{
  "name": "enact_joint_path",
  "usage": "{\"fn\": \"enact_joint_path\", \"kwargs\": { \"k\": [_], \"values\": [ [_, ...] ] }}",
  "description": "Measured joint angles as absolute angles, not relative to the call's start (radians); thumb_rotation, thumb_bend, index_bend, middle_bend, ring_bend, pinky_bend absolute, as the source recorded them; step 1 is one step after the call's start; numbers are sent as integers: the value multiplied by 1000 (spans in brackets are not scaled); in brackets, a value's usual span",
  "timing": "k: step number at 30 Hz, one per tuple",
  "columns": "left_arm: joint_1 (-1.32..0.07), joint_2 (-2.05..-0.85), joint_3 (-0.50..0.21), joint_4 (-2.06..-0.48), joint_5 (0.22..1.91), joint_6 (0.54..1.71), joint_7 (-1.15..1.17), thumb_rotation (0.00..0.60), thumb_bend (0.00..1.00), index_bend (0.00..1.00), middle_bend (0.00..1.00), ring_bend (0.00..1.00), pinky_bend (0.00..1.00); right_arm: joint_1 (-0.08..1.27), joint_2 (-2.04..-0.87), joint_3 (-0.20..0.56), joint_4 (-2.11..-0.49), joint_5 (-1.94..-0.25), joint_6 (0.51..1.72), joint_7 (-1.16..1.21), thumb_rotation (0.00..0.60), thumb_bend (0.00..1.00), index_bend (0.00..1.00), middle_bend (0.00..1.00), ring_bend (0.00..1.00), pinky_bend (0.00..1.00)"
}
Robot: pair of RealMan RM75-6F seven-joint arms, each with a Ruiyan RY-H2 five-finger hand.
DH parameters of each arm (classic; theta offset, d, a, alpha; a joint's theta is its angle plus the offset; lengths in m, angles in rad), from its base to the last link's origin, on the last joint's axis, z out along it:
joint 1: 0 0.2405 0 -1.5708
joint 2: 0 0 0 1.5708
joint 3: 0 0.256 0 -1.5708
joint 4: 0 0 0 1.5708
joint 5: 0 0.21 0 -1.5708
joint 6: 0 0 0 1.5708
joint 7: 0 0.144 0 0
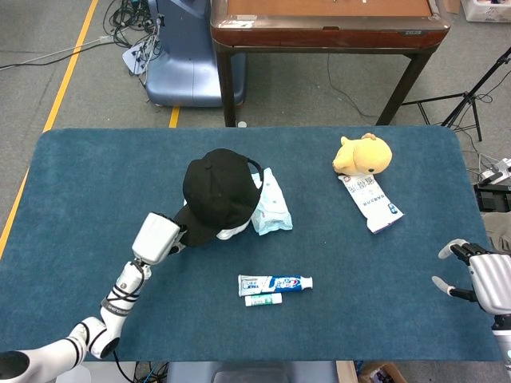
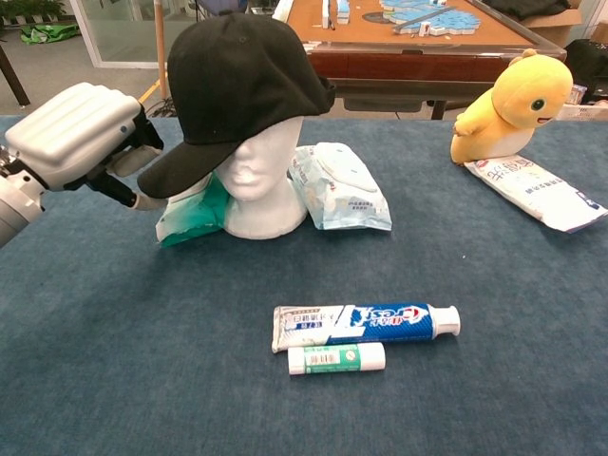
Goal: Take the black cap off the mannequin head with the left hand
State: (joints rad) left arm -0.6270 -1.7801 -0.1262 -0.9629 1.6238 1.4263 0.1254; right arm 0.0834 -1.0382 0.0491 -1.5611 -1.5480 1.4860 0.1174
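A black cap [image 2: 239,81] [image 1: 217,191] sits on the white foam mannequin head [image 2: 258,180] at the table's middle, its brim pointing down toward the front left. My left hand [image 2: 81,138] [image 1: 158,236] is right beside the brim's tip, fingers apart on either side of the edge; nothing is gripped. Whether a fingertip touches the brim is unclear. My right hand [image 1: 479,275] hangs open off the table's right front corner, seen only in the head view.
A green packet [image 2: 195,214] and a wet-wipes pack [image 2: 340,188] flank the mannequin head. A toothpaste tube [image 2: 366,323] and a small tube [image 2: 337,358] lie in front. A yellow plush duck [image 2: 503,104] rests on a white packet [image 2: 537,193] at the right.
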Motion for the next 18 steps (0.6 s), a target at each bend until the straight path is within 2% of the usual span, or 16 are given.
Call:
{"fn": "enact_joint_path", "kwargs": {
  "k": [18],
  "values": [
    [-641,-1800,-140,-963,1608,1435,122,600,0,986,1000,958,938,84,-1038,50,-1560,-1546,1485,121,600,155,485,430,462,650]
  ]
}}
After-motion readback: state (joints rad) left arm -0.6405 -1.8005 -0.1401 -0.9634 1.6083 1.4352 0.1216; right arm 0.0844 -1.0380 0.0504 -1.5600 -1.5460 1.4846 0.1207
